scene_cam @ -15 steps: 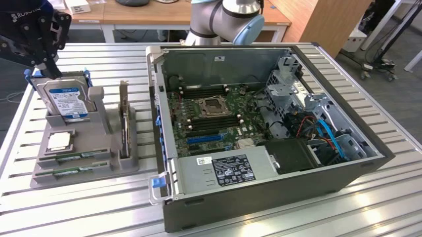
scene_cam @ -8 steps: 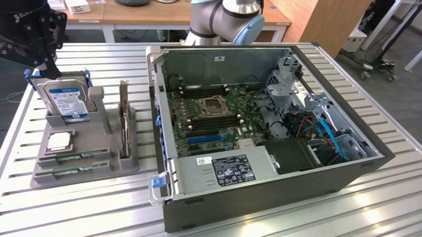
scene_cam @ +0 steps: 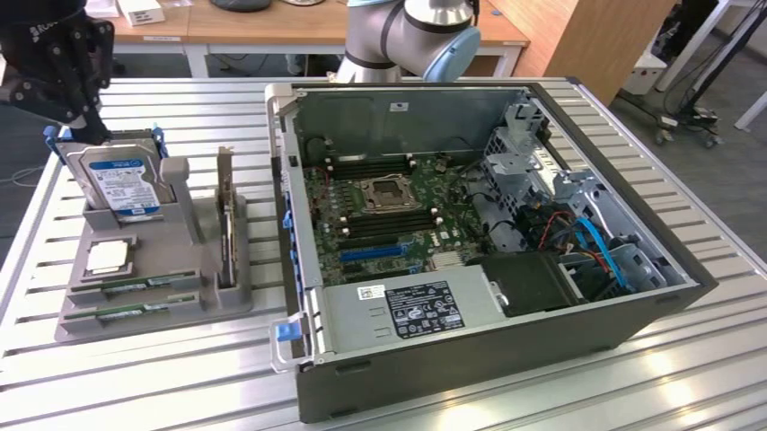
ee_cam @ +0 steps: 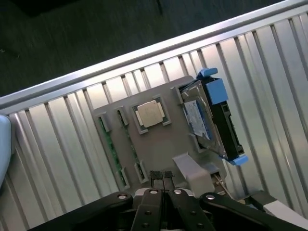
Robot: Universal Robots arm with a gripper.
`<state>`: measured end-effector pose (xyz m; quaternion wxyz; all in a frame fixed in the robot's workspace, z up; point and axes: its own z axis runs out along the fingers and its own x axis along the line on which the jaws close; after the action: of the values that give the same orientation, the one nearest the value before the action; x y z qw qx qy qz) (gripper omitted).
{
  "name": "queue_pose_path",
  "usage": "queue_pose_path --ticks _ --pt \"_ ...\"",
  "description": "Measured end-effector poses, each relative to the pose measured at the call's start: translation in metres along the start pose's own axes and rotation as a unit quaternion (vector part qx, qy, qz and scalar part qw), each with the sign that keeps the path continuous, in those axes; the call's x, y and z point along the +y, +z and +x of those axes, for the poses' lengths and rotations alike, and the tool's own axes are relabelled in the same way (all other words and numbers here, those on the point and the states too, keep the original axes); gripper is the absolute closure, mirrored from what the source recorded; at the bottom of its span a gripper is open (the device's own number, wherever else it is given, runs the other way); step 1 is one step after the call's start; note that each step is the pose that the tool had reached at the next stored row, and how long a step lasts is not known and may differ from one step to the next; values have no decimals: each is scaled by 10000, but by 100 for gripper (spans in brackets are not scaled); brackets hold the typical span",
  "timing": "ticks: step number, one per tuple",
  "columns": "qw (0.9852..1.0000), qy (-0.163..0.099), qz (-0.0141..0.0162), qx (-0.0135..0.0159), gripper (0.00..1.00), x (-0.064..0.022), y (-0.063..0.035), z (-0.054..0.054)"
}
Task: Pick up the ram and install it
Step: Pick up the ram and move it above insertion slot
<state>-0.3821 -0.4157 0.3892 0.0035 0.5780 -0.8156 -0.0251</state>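
Two ram sticks (scene_cam: pixel 135 284) (scene_cam: pixel 120 312), thin green boards, lie in slots at the front of the grey holder (scene_cam: pixel 156 314) on the exterior view's left. In the wrist view one ram stick (ee_cam: pixel 108 143) runs along the holder's edge. My gripper (scene_cam: pixel 92 133) hangs above the holder's middle, in front of the blue-labelled hard drive (scene_cam: pixel 124 184). Its fingers (ee_cam: pixel 162 179) are shut with nothing between them, well apart from the ram. The open computer case (scene_cam: pixel 480 359) shows its motherboard (scene_cam: pixel 383 202) with long dark slots beside the processor socket.
The holder also carries a square silver processor (ee_cam: pixel 150 114) and an upright expansion card (scene_cam: pixel 225 211). The slatted metal table (scene_cam: pixel 144 377) ends close to the left of the holder. The arm's base (scene_cam: pixel 414 36) stands behind the case. Cables and a drive cage crowd the case's right side.
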Motion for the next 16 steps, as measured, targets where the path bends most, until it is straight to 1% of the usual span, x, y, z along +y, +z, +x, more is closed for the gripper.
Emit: queue_pose_path --ticks 3,5,7,9,13,16 --pt "9996 -269 -6 12 90 0 2 0" --pt "9990 -456 -10 20 90 0 4 0" --pt "9980 -635 -14 29 90 0 5 0" --pt "9967 -812 -19 37 90 0 6 0" --pt "9932 -1160 -27 52 90 0 8 0" --pt "9909 -1344 -31 61 90 0 9 0"
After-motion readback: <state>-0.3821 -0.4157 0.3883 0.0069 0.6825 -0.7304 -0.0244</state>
